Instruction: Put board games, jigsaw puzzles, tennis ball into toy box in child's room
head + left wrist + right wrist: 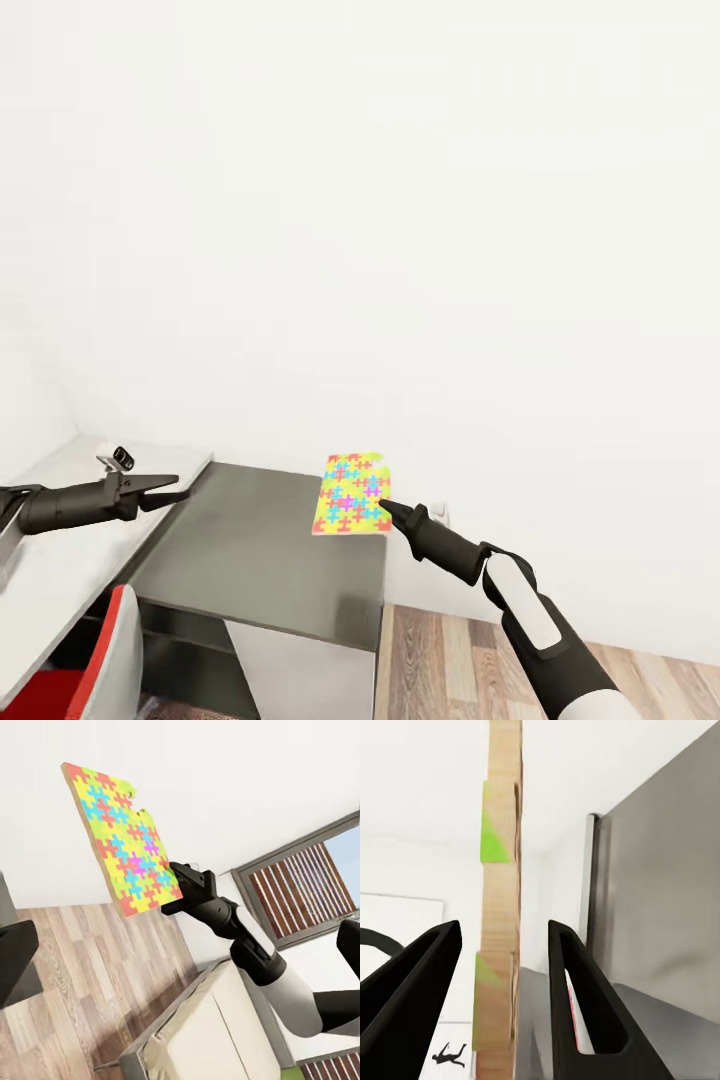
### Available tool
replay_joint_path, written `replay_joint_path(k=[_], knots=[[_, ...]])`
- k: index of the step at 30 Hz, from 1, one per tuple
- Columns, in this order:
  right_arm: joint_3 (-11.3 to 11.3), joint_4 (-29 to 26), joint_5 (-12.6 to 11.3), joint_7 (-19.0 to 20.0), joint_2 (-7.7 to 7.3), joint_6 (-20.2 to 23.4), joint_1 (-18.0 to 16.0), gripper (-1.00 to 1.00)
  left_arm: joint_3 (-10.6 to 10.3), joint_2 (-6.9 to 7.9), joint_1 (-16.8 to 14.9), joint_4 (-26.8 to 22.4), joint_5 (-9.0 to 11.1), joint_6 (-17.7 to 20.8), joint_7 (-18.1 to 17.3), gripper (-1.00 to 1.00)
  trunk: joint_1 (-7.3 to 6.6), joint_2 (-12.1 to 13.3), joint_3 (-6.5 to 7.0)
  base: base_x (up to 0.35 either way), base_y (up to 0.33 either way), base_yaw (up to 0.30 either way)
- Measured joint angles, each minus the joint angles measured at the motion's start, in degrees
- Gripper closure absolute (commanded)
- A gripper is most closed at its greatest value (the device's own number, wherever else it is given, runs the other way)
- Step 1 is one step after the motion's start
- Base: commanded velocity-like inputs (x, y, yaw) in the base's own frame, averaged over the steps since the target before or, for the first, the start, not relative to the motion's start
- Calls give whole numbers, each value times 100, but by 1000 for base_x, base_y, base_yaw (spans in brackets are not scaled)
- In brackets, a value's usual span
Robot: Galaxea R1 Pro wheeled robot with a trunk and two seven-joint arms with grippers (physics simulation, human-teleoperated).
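Observation:
A jigsaw puzzle (352,492) of yellow, pink, blue and green pieces hangs in the air over the far end of a dark grey surface (260,550). My right gripper (385,507) is shut on its near corner. The left wrist view has the puzzle (120,840) tilted upright above the wood floor, held at its lower edge by the right gripper (176,881). Seen edge-on, the board (501,907) stands between the two black fingers (427,967). My left gripper (175,490) hovers open and empty over the table's white top (60,570). The toy box, board games and tennis ball are out of view.
A plain white wall stands close behind the table. A red and white chair (110,660) sits at the lower left. Wood-plank floor (450,650) lies to the right of the table. The bed (202,1027) and a grey-framed window (300,885) appear behind my right arm.

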Motion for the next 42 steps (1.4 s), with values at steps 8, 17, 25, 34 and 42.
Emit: replay_joint_path(k=[8, 17, 25, 34, 42], knots=[[1, 4, 4, -1, 1, 0, 0, 100, 4, 1, 0, 0, 0, 0, 0, -100, 0, 0, 0, 0, 0, 292], [0, 6, 3, 4, -2, 0, 0, 100, -3, -4, 0, -1, 0, 5, 0, -100, 0, 0, 0, 0, 0, 292], [0, 5, 3, 6, -1, 0, 0, 100, -1, -6, 0, 1, 1, 0, 0, -100, 0, 0, 0, 0, 0, 292], [1, -5, 2, 7, 3, 0, 0, 100, -4, -6, 0, 3, -1, 1, 0, -100, 0, 0, 0, 0, 0, 292], [0, -10, 3, 10, 1, 0, 0, 100, -3, -6, 0, 2, 1, -1, 0, -100, 0, 0, 0, 0, 0, 292]])
